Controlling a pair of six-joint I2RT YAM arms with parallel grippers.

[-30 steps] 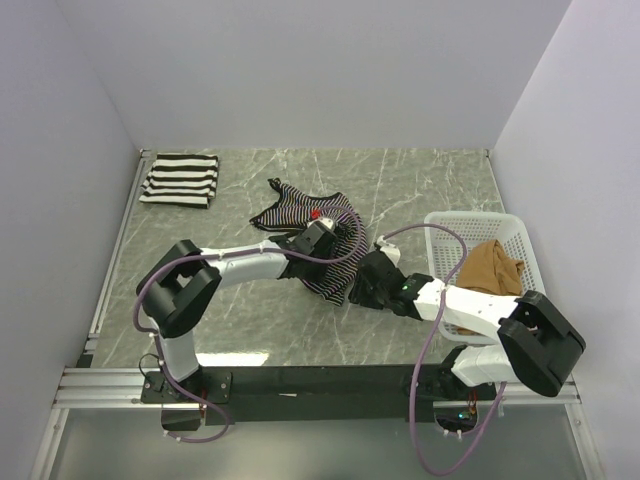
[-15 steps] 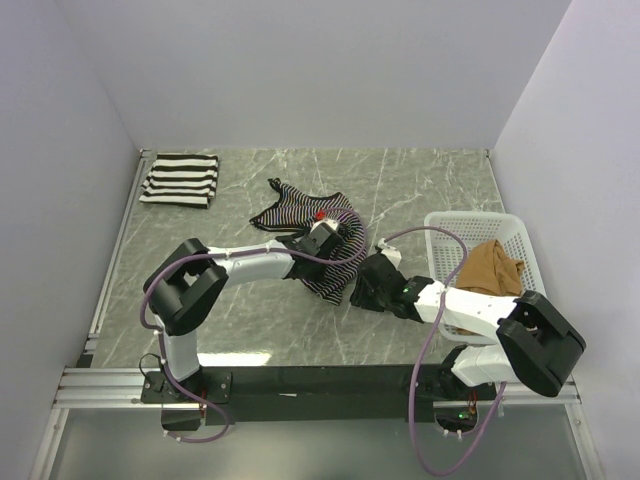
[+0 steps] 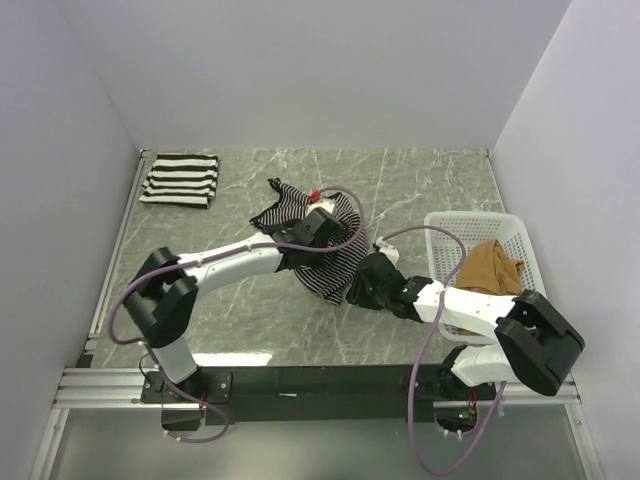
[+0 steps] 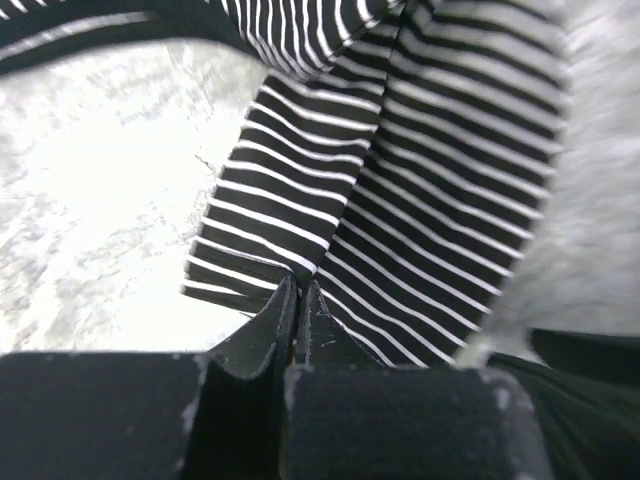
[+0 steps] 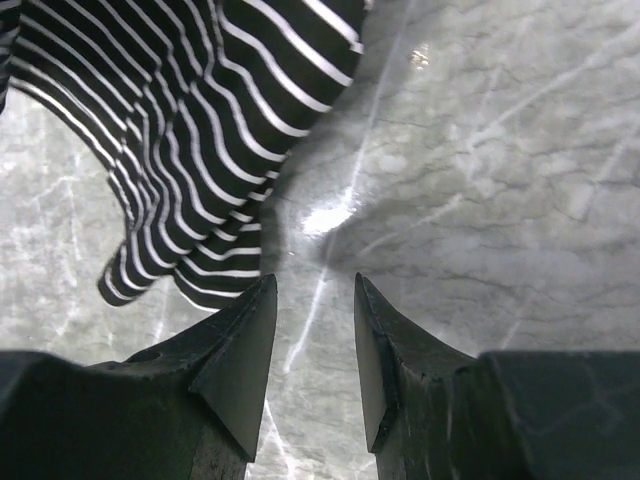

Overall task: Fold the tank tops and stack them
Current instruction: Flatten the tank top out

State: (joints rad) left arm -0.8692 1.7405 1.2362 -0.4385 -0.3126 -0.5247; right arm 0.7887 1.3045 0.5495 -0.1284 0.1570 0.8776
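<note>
The thin-striped tank top [image 3: 318,245] lies crumpled at the table's middle; it also shows in the left wrist view [image 4: 400,170] and the right wrist view [image 5: 190,130]. My left gripper [image 3: 312,222] is shut on its fabric, the jaws [image 4: 299,290] pinching an edge. My right gripper [image 3: 358,290] is open and empty [image 5: 315,285], just beside the top's near hem, over bare marble. The wide-striped tank top [image 3: 180,180] lies folded at the far left corner. The tan-brown tank top [image 3: 492,268] sits in the basket.
A white lattice basket [image 3: 450,225] stands at the right, next to my right arm. The walls close in the table on three sides. A metal rail [image 3: 110,270] runs along the left edge.
My left gripper has moved away from me and up a little with the thin-striped top in it, dragging the fabric. My right gripper has barely moved.
</note>
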